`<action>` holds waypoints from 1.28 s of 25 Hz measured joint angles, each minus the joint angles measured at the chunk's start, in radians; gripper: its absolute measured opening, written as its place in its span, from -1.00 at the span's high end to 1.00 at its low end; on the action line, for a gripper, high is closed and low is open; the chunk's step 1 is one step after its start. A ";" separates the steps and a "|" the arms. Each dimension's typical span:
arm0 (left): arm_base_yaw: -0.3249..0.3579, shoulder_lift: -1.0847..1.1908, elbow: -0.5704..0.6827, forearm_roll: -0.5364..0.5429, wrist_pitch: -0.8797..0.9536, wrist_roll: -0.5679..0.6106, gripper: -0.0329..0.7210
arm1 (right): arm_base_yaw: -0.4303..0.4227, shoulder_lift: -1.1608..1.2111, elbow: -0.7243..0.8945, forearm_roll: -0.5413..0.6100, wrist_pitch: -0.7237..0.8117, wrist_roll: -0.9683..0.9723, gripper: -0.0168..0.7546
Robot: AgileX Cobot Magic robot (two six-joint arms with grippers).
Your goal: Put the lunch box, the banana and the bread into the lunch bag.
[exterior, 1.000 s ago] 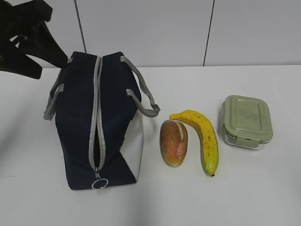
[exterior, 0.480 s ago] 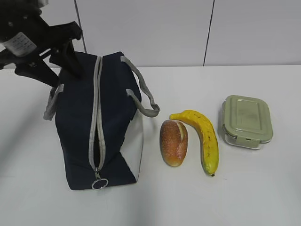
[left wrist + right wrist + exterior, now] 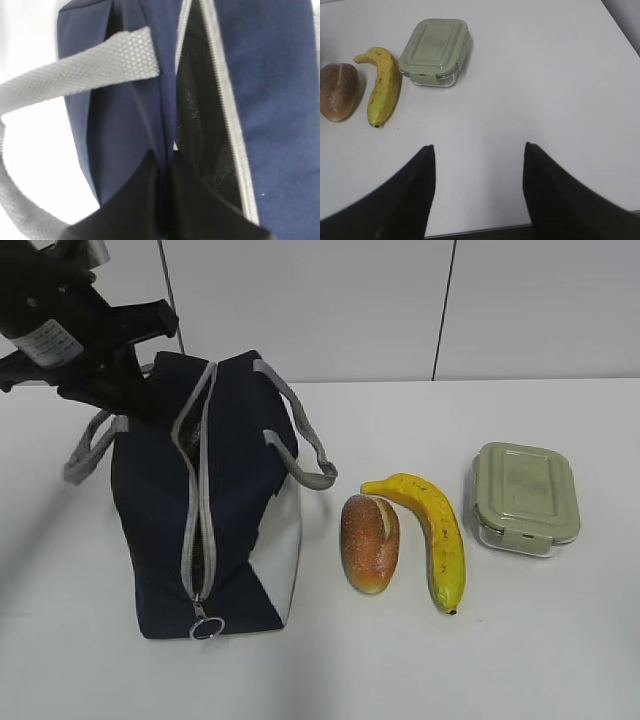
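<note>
The navy lunch bag [image 3: 240, 500] lies on the white table, its grey zipper open and the ring pull [image 3: 203, 628] at the near end. My left gripper [image 3: 140, 390] is shut on the navy fabric at the left lip of the opening, at the bag's far end; the left wrist view shows the gripper [image 3: 164, 157] pinching that lip beside the dark inside [image 3: 200, 115]. The bread [image 3: 369, 543], the banana [image 3: 437, 535] and the lunch box [image 3: 526, 497] lie in a row right of the bag. My right gripper [image 3: 479, 147] is open and empty over bare table.
A grey strap handle [image 3: 75, 75] loops off the bag's left side and another hangs on its right [image 3: 310, 465]. A white panelled wall stands behind the table. In the right wrist view the lunch box [image 3: 436, 50], banana [image 3: 384, 85] and bread [image 3: 339, 97] lie far left.
My left gripper came down onto the bag's far left top edge and closed on the fabric. The lip has been pulled left, the opening has widened, and the bag has shifted slightly left.
</note>
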 joint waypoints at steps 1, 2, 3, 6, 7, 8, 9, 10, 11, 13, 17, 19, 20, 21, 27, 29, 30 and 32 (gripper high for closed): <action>0.000 0.002 0.000 0.004 -0.001 0.008 0.88 | 0.000 0.000 0.000 0.000 0.000 0.000 -0.12; 0.000 0.003 0.000 0.004 -0.003 0.012 0.90 | 0.000 0.000 0.000 0.000 0.000 0.000 -0.12; 0.000 0.003 0.000 0.004 -0.006 0.015 0.91 | 0.000 0.000 0.000 0.000 0.000 0.000 -0.12; 0.000 0.003 0.000 0.004 -0.018 0.016 0.91 | 0.000 0.000 0.000 0.000 0.000 0.000 -0.12; 0.000 0.003 0.000 0.004 -0.023 0.016 0.91 | 0.000 0.000 0.000 0.000 0.000 0.000 -0.12; 0.000 0.003 0.000 0.004 -0.029 0.016 0.91 | 0.000 0.000 0.000 0.000 0.000 0.000 -0.12; 0.000 0.003 0.000 0.005 -0.032 0.016 0.91 | 0.000 0.000 0.000 0.000 0.000 0.000 -0.12; 0.000 0.003 0.000 0.005 -0.033 0.016 0.91 | 0.000 0.000 0.000 0.000 0.000 0.000 -0.12; 0.000 0.003 0.000 0.005 -0.034 0.016 0.91 | 0.000 0.000 0.000 0.000 0.000 0.000 -0.12; 0.000 0.003 0.000 0.005 -0.034 0.017 0.91 | 0.000 0.000 0.000 0.000 0.000 0.000 -0.12; 0.000 0.003 0.000 0.005 -0.032 0.018 0.91 | 0.000 0.000 0.000 0.000 0.000 0.000 -0.12; 0.000 0.003 0.000 0.005 -0.032 0.018 0.91 | 0.000 0.000 0.000 0.000 0.000 0.000 -0.12; 0.000 0.003 0.000 0.005 -0.032 0.018 0.91 | 0.000 0.000 0.000 0.000 0.000 0.000 -0.12; 0.000 0.003 0.000 0.005 -0.032 0.018 0.91 | 0.000 0.000 0.000 0.000 0.000 0.000 -0.12; 0.000 0.003 0.000 0.005 -0.021 0.018 0.91 | 0.002 0.000 0.000 0.000 0.000 0.000 -0.12; 0.000 0.003 0.000 0.005 -0.021 0.018 0.91 | 0.002 0.000 0.000 0.000 0.000 0.000 -0.12; 0.000 0.003 0.000 0.005 -0.021 0.019 0.91 | 0.002 0.000 0.000 0.002 0.000 0.000 -0.12; 0.000 0.003 0.000 0.005 -0.020 0.019 0.91 | 0.002 0.000 0.000 0.006 0.000 0.000 -0.12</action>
